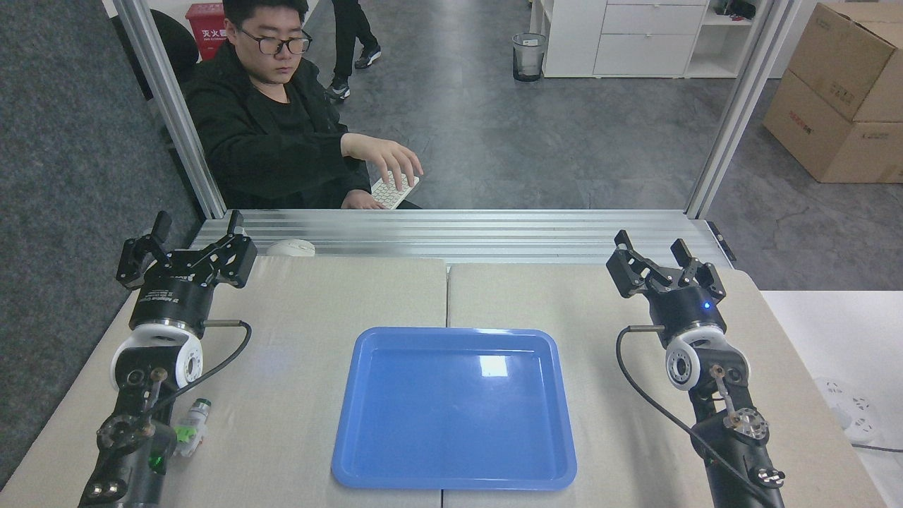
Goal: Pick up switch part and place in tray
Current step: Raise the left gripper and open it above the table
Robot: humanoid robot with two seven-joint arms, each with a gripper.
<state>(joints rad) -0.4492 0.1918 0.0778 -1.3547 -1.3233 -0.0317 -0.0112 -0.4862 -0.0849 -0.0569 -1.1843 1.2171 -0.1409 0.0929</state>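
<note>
Switch part (192, 423): on worktop (296, 367) beside left forearm, left of empty tray (451, 476), awaiting pickup; left gripper (190, 240) and right gripper (659, 255) raised, fingers spread, grasping nothing.

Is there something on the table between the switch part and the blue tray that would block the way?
Nothing visible. The switch part lies near the left table edge, beside the left arm, and only bare table cloth separates it from the tray. The tray itself is empty. The white mouse sits far back, out of the path.
</note>
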